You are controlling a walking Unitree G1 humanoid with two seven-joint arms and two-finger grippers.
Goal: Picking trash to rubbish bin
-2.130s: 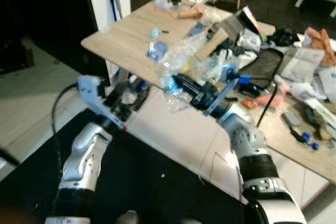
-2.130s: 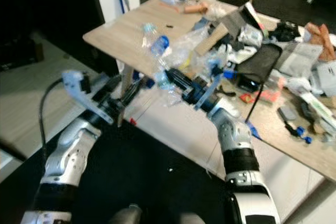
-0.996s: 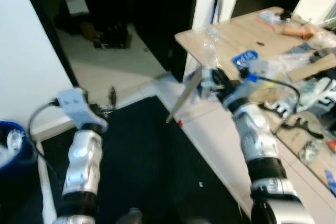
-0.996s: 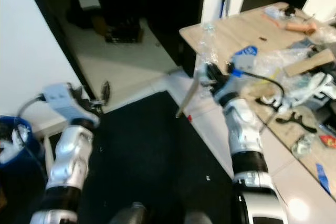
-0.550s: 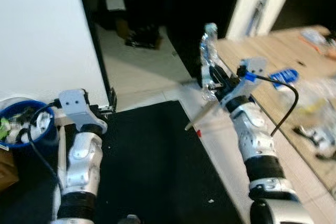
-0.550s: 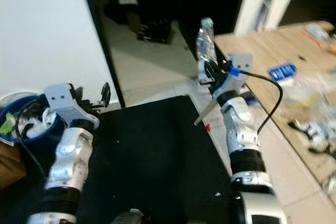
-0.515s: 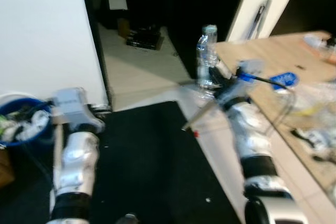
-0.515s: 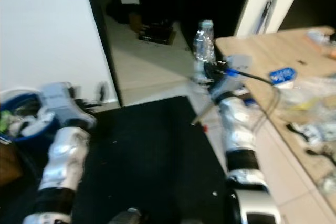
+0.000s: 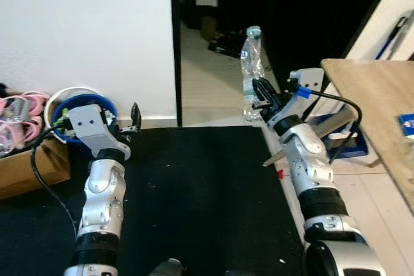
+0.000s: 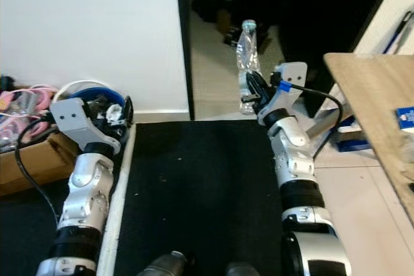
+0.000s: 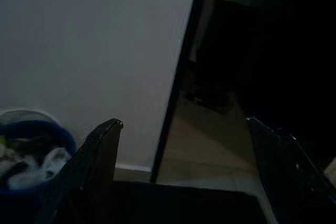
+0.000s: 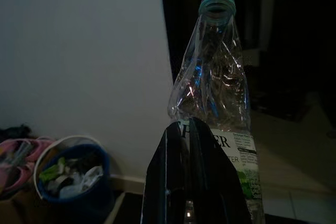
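Holding item: crushed plastic bottle [image 9: 251, 69], upright, clamped low in your right gripper [image 9: 262, 98]. Rubbish bin [image 9: 79, 103] lies well to its left by the wall — left gripper [image 9: 129, 121], fingers spread and empty, hangs nearer.

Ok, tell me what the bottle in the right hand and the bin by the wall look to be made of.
Bottle: thin clear plastic, glossy; its crumpled walls catch the light, and it carries a printed label. It is held in the right hand. Bin: probably plastic, blue with a pale rim, already holding trash.
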